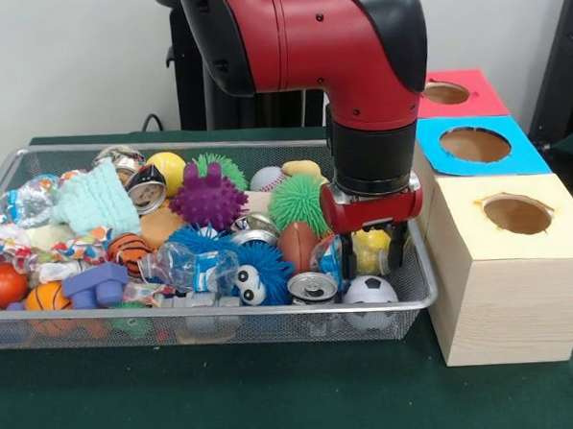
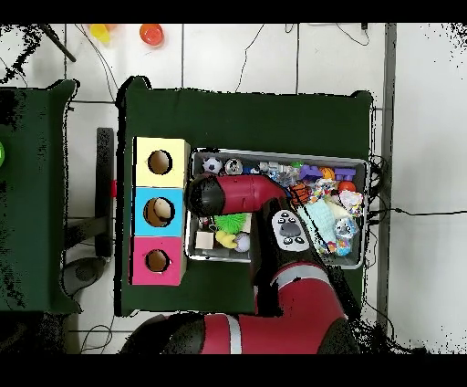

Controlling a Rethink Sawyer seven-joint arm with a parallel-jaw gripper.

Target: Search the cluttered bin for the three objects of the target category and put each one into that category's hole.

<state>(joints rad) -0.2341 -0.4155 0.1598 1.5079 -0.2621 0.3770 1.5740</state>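
Fingers (image 1: 374, 256) apart around yellow toy (image 1: 370, 249); soccer ball (image 1: 369, 291), drink can (image 1: 312, 287) just below; crumpled clear bottle (image 1: 195, 268) beyond can.

Even bright indoor light, soft shadows; slight overall blur, glints on cans.

- In the overhead view the red arm (image 2: 239, 193) covers the middle of the bin (image 2: 278, 153), so the toys under it are hidden.
- The gripper (image 1: 373, 260) is sunk between toys; its fingertips can be seen.
- The hole (image 1: 445, 92) is partly hidden behind the arm in the front view.
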